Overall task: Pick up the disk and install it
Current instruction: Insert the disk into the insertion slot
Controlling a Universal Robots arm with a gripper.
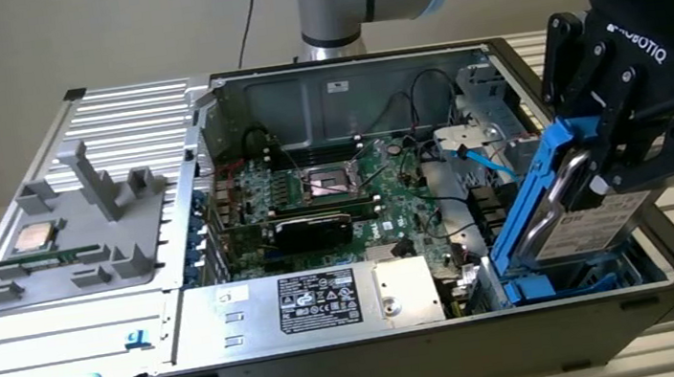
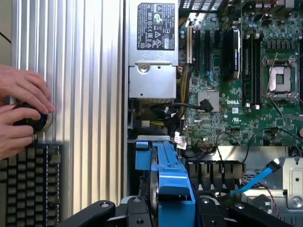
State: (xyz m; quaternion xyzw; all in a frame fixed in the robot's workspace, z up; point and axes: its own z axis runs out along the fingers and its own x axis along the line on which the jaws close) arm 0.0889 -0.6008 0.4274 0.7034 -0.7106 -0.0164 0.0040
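Exterior view: my gripper (image 1: 602,161) is clamped on the disk (image 1: 595,219), which hangs tilted over the blue bay (image 1: 567,281) at the exterior view's right of the case (image 1: 395,350); I judge seating it well needs it square to the bay and clear of the blue cable (image 1: 489,156).

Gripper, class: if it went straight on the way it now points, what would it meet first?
The gripper, holding the disk, would probably meet the blue drive bay directly below; depth is unclear.
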